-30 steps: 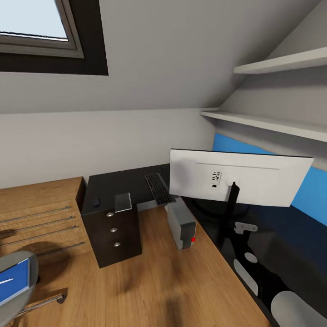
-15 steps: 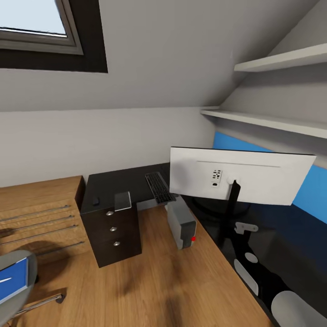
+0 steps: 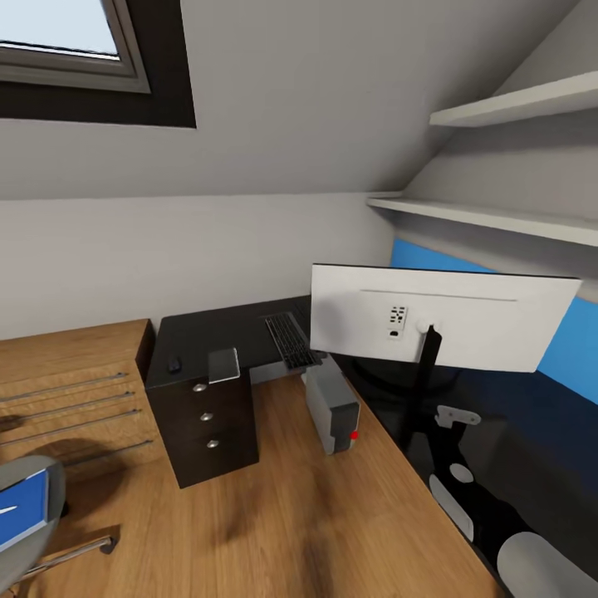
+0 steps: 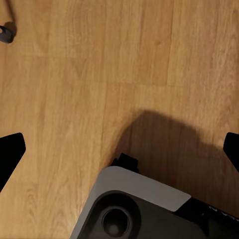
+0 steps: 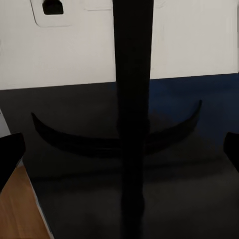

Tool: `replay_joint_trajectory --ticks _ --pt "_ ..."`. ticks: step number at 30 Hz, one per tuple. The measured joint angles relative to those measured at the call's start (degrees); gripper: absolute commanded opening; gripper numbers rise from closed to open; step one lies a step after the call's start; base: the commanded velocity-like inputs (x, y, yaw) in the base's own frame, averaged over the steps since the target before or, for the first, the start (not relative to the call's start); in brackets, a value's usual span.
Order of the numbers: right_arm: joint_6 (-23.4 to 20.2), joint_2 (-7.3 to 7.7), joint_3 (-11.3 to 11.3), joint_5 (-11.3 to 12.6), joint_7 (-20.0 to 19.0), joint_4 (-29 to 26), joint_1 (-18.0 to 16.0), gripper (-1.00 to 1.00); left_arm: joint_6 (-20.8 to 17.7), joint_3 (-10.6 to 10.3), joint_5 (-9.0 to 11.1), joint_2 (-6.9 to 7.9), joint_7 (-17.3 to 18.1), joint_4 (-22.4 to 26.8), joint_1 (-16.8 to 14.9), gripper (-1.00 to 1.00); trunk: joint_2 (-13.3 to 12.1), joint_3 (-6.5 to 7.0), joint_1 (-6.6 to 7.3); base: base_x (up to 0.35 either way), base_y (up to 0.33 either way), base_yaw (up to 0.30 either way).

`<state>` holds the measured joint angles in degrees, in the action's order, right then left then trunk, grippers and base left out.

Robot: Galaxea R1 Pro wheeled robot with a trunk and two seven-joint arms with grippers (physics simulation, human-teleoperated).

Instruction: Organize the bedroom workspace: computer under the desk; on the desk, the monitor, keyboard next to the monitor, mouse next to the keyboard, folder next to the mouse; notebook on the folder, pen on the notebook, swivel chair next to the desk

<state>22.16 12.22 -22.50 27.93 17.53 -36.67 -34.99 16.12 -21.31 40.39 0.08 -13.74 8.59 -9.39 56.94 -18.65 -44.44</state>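
Observation:
The monitor stands on the black desk with its white back towards me. The keyboard lies beside it, with the mouse and the grey notebook further left near the desk's edge. The grey computer sits on the floor against the desk. At the lower left, the blue folder lies on the swivel chair. My right gripper is open, facing the monitor's stand and ring base. My left gripper is open over the wood floor.
A black drawer unit with silver knobs stands under the desk's left end. A low light-wood shelf unit is left of it. Wall shelves hang above the desk. A chair castor and my own base appear below the left gripper.
The whole head view has shifted slightly, so the camera moved. The chair and folder sit a little higher and further left in the picture. No object has moved.

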Motion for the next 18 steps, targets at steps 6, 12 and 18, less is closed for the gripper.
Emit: replay_joint_trajectory --ticks 6,12,18 --pt "2.8 0.0 -0.1 -2.4 0.3 0.1 0.0 1.0 0.0 0.0 0.0 0.0 0.0 0.0 0.0 1.0 2.4 -1.08 -1.32 0.0 0.0 0.0" --pt "3.4 0.0 -0.1 -3.7 1.8 0.1 0.0 1.0 0.0 0.1 0.0 -0.06 0.0 0.0 0.0 1.0 4.8 -2.16 -2.64 0.0 0.0 0.0" --pt "3.5 0.0 -0.1 -4.0 2.3 0.1 0.1 1.0 0.1 0.1 0.0 -0.08 0.0 0.0 0.0 1.0 4.8 -2.16 -2.64 0.0 0.0 0.0"
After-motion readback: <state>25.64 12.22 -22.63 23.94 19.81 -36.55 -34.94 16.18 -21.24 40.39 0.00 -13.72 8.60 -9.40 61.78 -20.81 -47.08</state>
